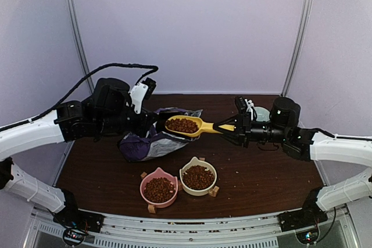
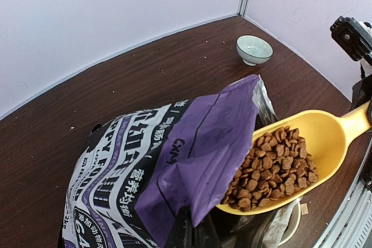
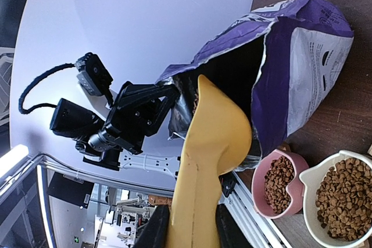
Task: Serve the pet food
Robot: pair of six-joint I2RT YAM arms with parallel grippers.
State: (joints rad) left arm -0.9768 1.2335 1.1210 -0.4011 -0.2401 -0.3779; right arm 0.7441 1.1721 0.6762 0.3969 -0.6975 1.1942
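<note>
kibble sits heaped in the yellow scoop, at the open mouth of the purple bag. more kibble fills the pink bowl and cream bowl near the front edge. table is dark brown wood, with pale walls and a small white bowl far right. right gripper is clamped on the scoop handle, the load just beyond its fingertips. left gripper is pinched on the bag rim, beside the scoop.
</note>
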